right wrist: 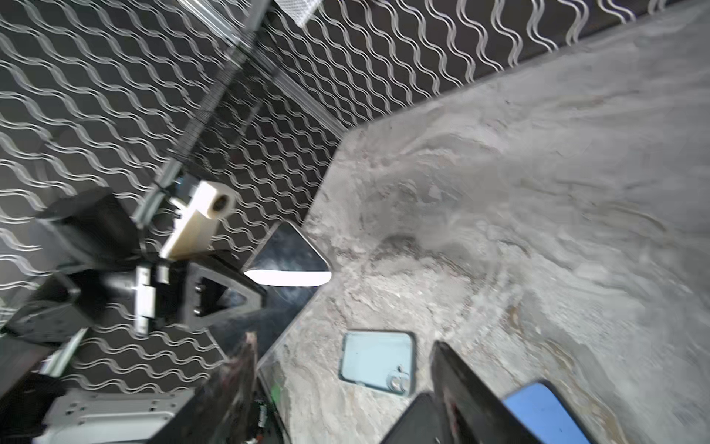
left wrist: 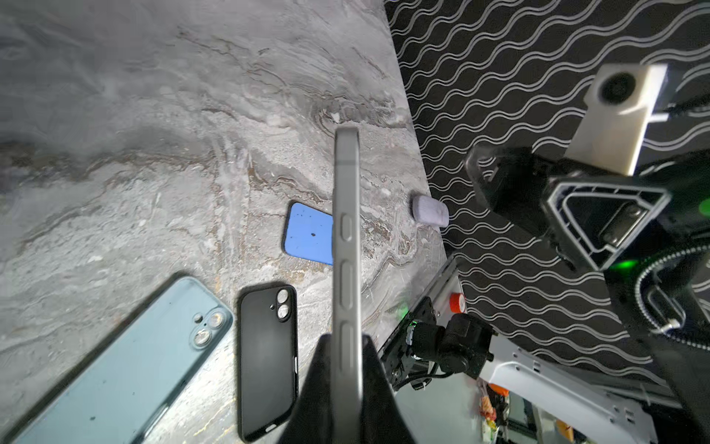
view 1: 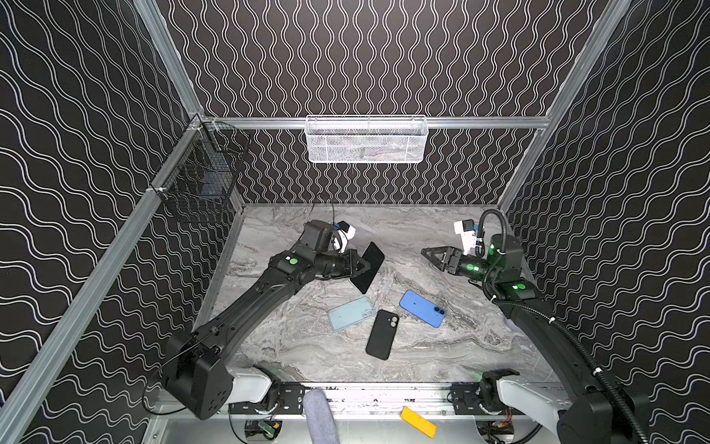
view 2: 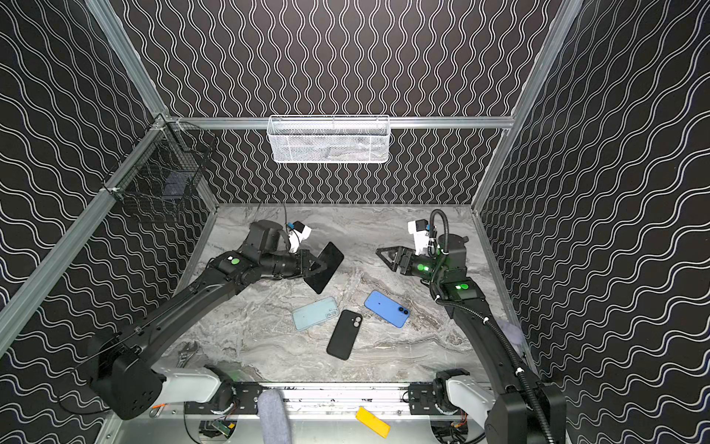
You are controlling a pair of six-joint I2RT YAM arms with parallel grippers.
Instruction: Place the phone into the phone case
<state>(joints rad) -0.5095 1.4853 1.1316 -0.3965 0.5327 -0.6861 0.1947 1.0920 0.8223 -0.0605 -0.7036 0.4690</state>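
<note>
Gripping the phone point(view 1: 373, 258) across its two faces, the left tool point(view 1: 361, 266) holds it clear of the tabletop point(view 1: 422, 365), standing on edge with its glossy dark face turned toward the right arm. The left wrist view shows the grey side rail and its buttons rising from between the clamped fingers. The right tool point(view 1: 426, 254) hangs well apart on the other side, jaws spread with nothing between them and tips aimed at the phone. The black phone case point(view 1: 382, 334) lies flat on the tabletop below and on the near side of the held phone, about midway between the two arms. Its long axis runs roughly front to back, and its camera cutout is at the far end. It appears to lie open side up, so it would need no turning before the phone can go in. A pale blue phone case point(view 1: 351, 313) lies just beside the black one, and a blue handset point(view 1: 422, 308) lies toward the right arm.
</note>
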